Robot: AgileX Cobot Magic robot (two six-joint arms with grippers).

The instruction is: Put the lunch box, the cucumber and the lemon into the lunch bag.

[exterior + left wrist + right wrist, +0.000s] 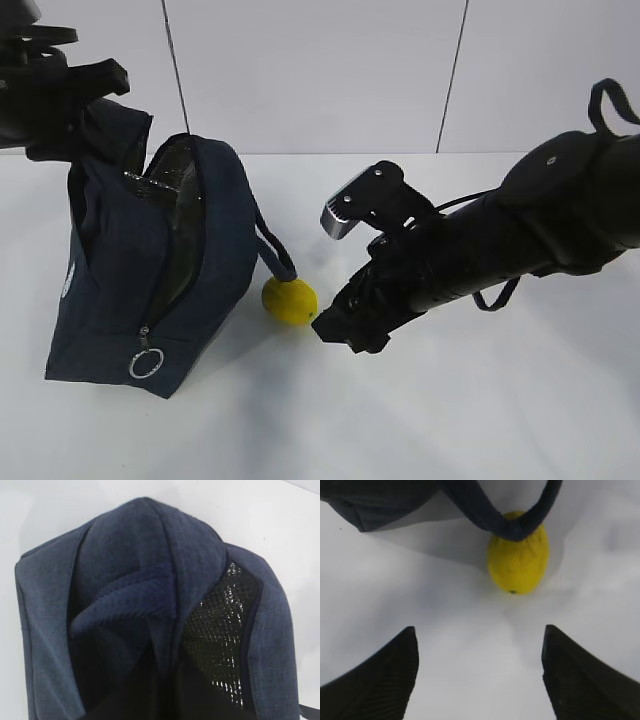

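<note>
Two ribbed fingers of the right hand are spread wide just short of the lemon, which lies on the white surface with the lunch bag's loop handle draped across its far end. A clean grasp likely means closing on the lemon's near half, clear of that strap. Beyond, the left hand holds up the lunch bag with its silver-lined mouth open, though its fingers are hidden, so I cannot tell its grip; lunch box and cucumber are not visible.
</note>
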